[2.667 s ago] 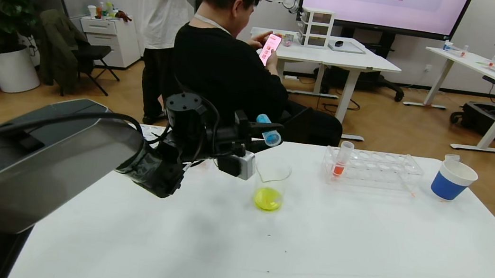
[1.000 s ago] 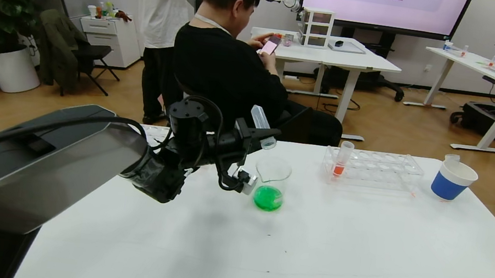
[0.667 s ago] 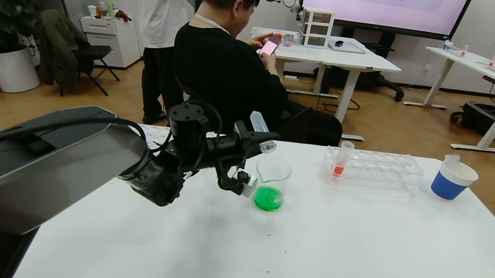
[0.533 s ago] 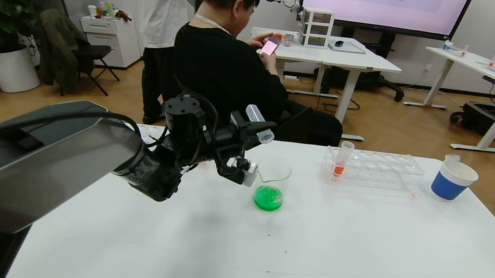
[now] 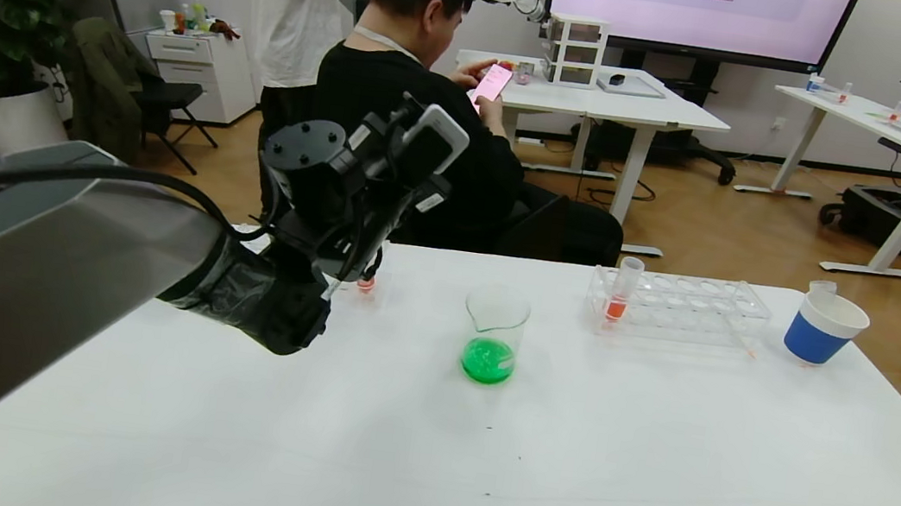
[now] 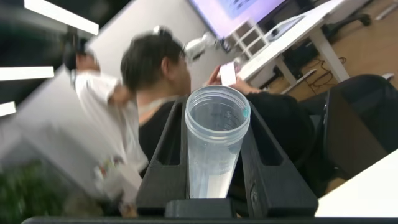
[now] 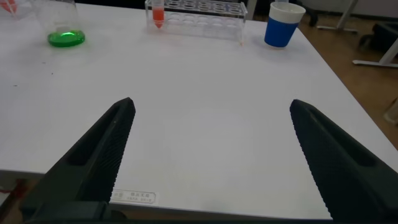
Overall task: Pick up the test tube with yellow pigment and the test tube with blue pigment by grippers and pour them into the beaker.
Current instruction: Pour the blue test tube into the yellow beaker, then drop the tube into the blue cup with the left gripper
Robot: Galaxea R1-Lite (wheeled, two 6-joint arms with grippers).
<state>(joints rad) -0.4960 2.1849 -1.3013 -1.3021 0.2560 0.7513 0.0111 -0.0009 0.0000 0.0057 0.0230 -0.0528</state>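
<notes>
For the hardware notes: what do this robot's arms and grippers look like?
The left arm has a thick dark-grey glossy shell, a black wrist with a black cable and a small white-grey box. Left gripper and right gripper both have black fingers; the right's fingers are ribbed inside.

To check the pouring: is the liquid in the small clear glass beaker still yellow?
No, the small clear glass beaker on the white table holds bright green liquid.
</notes>
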